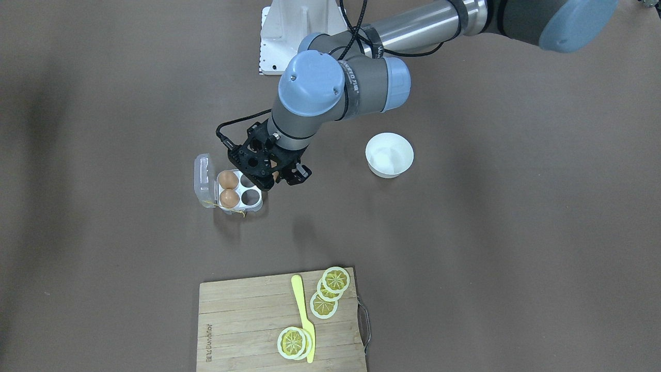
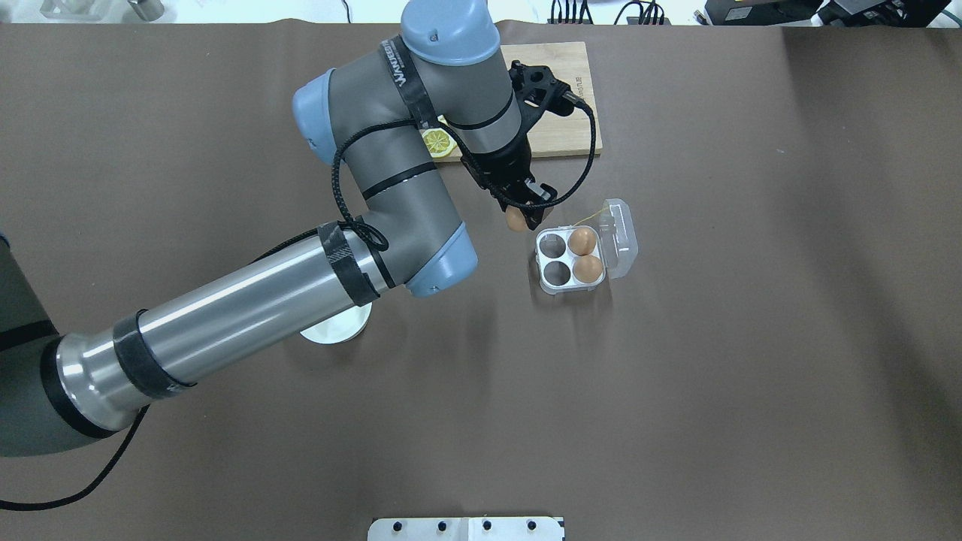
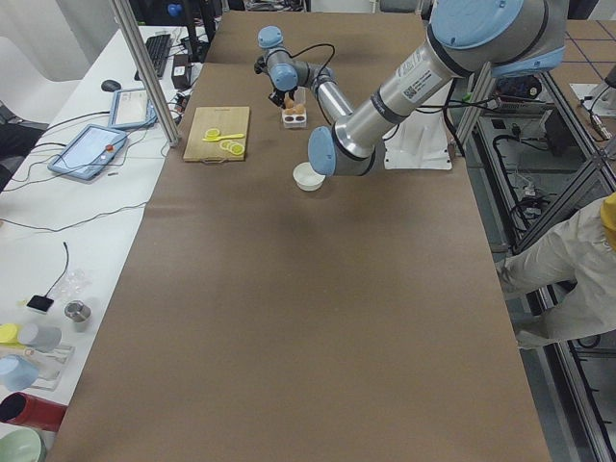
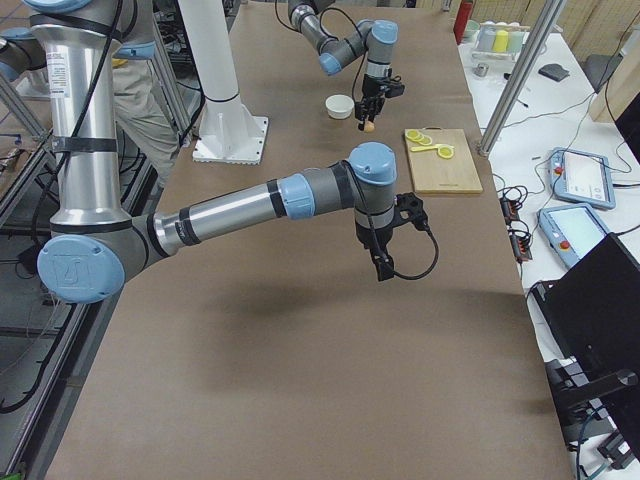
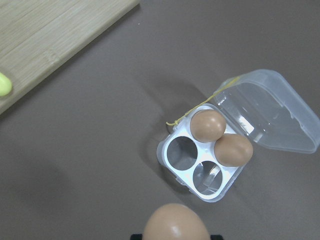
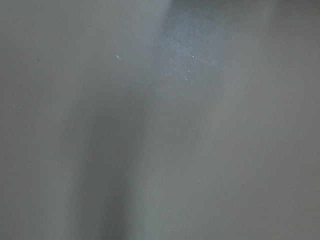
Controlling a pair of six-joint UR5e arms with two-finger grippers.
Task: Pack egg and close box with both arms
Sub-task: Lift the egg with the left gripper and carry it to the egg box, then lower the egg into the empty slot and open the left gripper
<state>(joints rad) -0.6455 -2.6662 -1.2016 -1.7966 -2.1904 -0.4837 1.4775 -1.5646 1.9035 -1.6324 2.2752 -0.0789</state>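
**Third egg in hand, short of the carton**

- The left gripper (image 2: pixel 526 214) has its fingers clamped on a light-brown egg (image 5: pixel 175 226). The egg sits at the bottom edge of the wrist view and looks to be held clear of the table (image 2: pixel 676 376).
- The egg carton (image 5: pixel 199 161) lies just ahead of the gripper, lower down and slightly off to one side. It is not yet under the egg.
- The two empty cells (image 5: pixel 182 151) are the row nearer the gripper. The two packed eggs (image 5: pixel 208 125) sit in the row beyond.
- Past those, the clear lid (image 5: pixel 270 117) lies folded fully open, and a yellow string (image 5: pixel 210 100) trails from the hinge corner.
- The right gripper (image 4: pixel 383 268) hangs over bare table, well apart from the carton. Whether its jaws are open or closed cannot be told.

Step, as judged: the egg is being carried to the carton. It is not yet placed and the lid is not yet shut.

The next move calls for a short advance to centre the egg over a near cell. After that come a straight descent and a gentle release, keeping clear of the seated eggs.
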